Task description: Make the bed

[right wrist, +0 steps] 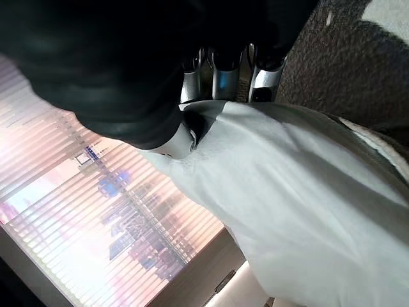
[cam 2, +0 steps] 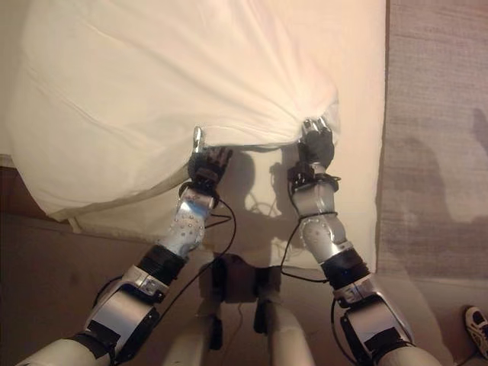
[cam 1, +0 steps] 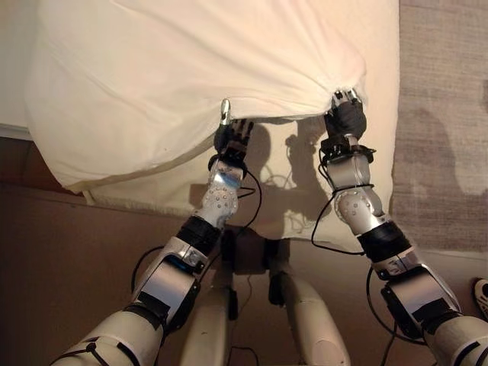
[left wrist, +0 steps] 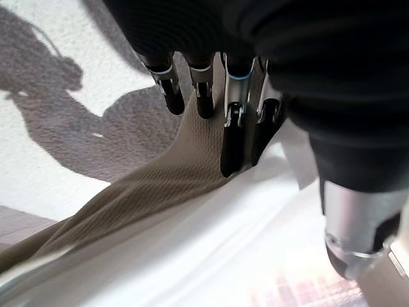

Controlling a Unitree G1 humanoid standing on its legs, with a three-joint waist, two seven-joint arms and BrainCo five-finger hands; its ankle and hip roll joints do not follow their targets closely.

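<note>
Cream duvet (cam 1: 191, 76) lifted by its near edge above the white bed (cam 1: 290, 198). Right hand (cam 1: 347, 114) clamped on a bunched fold, fingers curled into the cloth. Left hand (cam 1: 232, 137) at the edge, fingers (left wrist: 233, 137) nearly straight, thumb raised.

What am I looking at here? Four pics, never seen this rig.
It is a humanoid robot making a bed. The two wide pictures come from a stereo camera on its head, looking down; the two close ones come from cameras on its wrists. A cream sheet lies over the mattress, with a rug beside the bed. The right hand grips a bunched fold of the sheet's edge. The left hand is open at the same edge, thumb raised. A shoe shows at the corner.
</note>
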